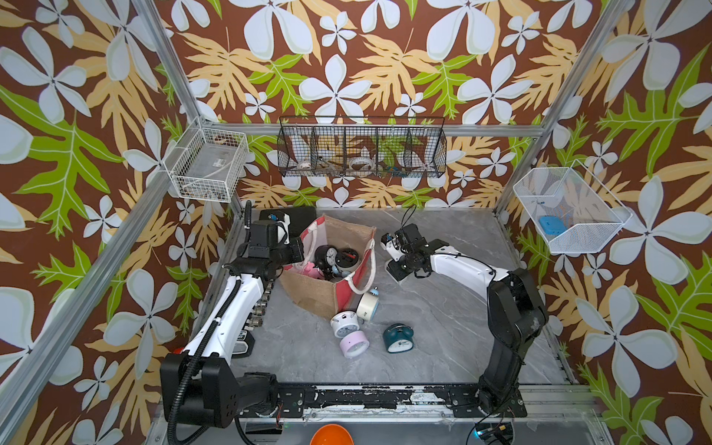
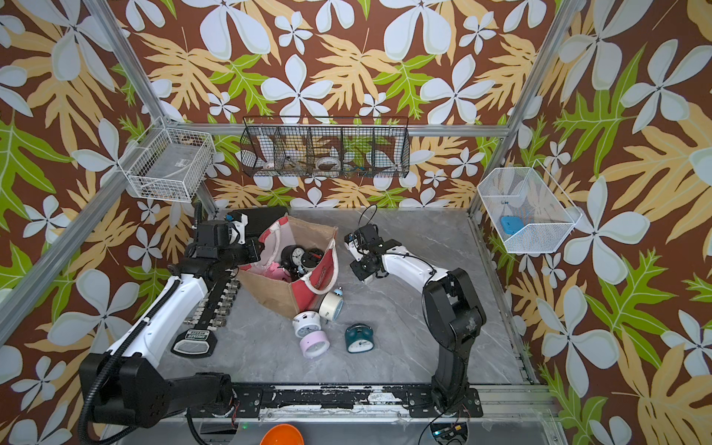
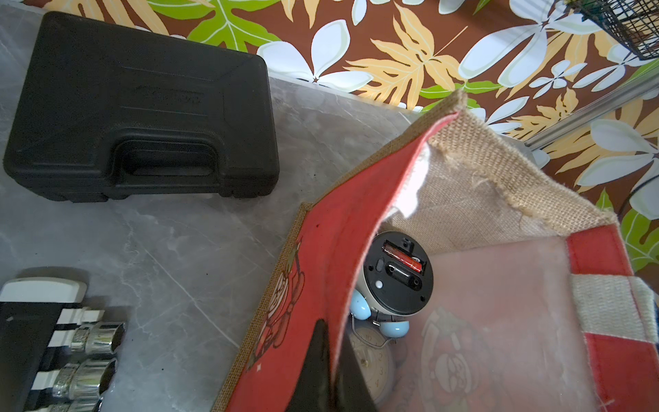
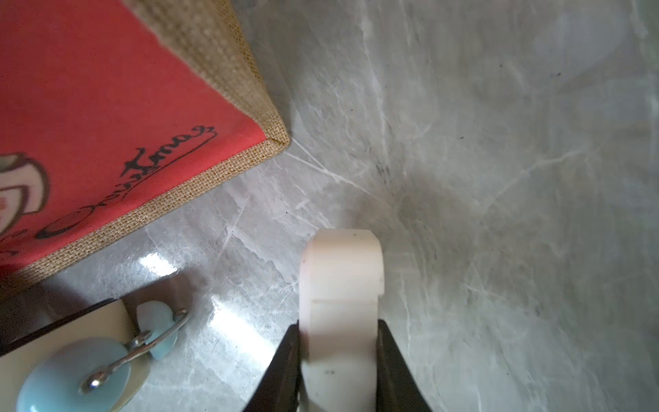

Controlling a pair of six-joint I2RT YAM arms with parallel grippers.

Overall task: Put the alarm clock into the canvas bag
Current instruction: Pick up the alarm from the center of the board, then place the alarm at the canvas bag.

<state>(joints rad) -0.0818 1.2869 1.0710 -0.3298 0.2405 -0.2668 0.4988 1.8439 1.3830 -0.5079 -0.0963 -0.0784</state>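
The canvas bag (image 1: 312,289), rear-left on the worktop (image 1: 443,327), is held open, apparently for loading, by the left pincer (image 3: 330,360), clamped on its red rim. The cream alarm clock (image 1: 366,305) is seen outside, just beside it; a white piece (image 4: 340,267) is pinched by the right pincer (image 4: 338,323).

You'll see coarse, fraying tan burlap on the canvas bag (image 3: 499,192) sides and smoother matt red cloth on its printed panels. It stands on a glossy, grey marble-look counter (image 4: 499,178). The case (image 3: 142,107) is matt, fine-grained black plastic and the sockets (image 3: 89,335) are bright polished metal. The bells of the alarm clock (image 4: 71,378) look like glossy pale-blue enamel, though they're blurred.
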